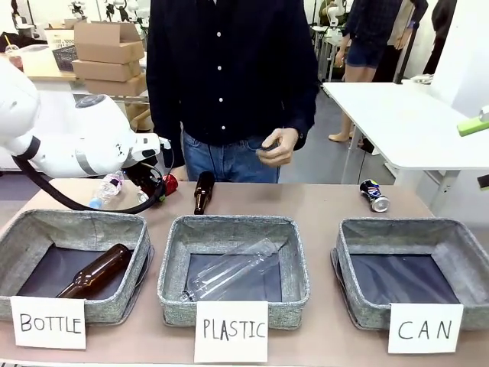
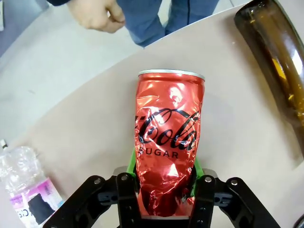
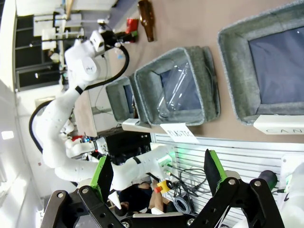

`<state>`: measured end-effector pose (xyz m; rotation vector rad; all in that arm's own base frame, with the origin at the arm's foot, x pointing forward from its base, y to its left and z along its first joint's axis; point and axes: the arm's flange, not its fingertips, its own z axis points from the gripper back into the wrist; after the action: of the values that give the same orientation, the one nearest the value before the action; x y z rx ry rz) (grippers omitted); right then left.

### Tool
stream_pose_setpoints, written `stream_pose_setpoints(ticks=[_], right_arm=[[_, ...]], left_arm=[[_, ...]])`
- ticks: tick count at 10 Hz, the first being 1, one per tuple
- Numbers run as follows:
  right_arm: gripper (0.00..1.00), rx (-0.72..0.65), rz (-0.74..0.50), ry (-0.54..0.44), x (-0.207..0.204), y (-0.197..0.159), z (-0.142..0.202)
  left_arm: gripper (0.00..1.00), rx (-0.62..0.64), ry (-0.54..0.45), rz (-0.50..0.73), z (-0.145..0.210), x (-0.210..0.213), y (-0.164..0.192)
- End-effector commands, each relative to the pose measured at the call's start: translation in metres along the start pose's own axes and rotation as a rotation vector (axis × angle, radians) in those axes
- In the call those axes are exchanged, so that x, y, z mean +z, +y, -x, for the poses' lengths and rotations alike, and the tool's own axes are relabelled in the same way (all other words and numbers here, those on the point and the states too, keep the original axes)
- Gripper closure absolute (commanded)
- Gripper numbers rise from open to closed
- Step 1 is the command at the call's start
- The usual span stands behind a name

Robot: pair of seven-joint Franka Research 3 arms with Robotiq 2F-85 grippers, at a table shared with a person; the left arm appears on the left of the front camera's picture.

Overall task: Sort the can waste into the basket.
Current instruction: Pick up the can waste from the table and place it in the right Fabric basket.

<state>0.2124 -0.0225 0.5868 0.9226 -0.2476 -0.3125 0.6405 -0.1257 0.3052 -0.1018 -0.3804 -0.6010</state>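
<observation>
The left pincer (image 2: 165, 172) is clamped on the dented red Coca-Cola can (image 2: 168, 137), its green pads (image 2: 132, 166) pressed against the can's sides at the lower end. The can lies at the far left of the counter (image 1: 306, 206), between a clear plastic bottle (image 1: 107, 189) and a brown glass bottle (image 1: 203, 191). The dark blue-black can (image 1: 374, 196) lies on its side at the far right, behind the empty grey basket (image 1: 348, 260) carded "CAN" (image 1: 425, 328). The right pincer (image 3: 157, 171) hangs above the counter with its fingers spread apart, gripping nothing. The person's hand (image 1: 276, 147) is held at the waist.
</observation>
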Motion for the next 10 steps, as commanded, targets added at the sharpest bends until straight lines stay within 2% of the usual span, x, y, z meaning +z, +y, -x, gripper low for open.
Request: stream_pose_setpoints(ticks=[1,2,3,5,6,8,9,10], right_arm=[[0.00,0.015,-0.023,0.005,0.001,0.001,0.000],[0.00,0.015,-0.023,0.005,0.001,0.001,0.000],[0.00,0.015,-0.023,0.005,0.001,0.001,0.000],[0.00,0.015,-0.023,0.005,0.001,0.001,0.000],[0.00,0.015,-0.023,0.005,0.001,0.001,0.000],[0.00,0.015,-0.023,0.005,0.001,0.001,0.000],[0.00,0.015,-0.023,0.005,0.001,0.001,0.000],[0.00,0.015,-0.023,0.005,0.001,0.001,0.000]], left_arm=[[1.00,0.013,0.006,-0.006,-0.002,0.008,-0.003],[1.00,0.011,-0.031,-0.019,-0.006,0.023,-0.002],[1.00,0.017,-0.111,-0.035,-0.012,0.053,0.000],[1.00,0.047,-0.264,-0.056,-0.018,0.146,0.003],[1.00,0.043,-0.237,-0.001,-0.010,0.189,0.000],[1.00,0.049,-0.061,0.209,0.025,0.255,-0.010],[1.00,0.012,-0.013,0.332,0.054,0.286,-0.018],[1.00,-0.033,-0.022,0.472,0.090,0.317,-0.030]])
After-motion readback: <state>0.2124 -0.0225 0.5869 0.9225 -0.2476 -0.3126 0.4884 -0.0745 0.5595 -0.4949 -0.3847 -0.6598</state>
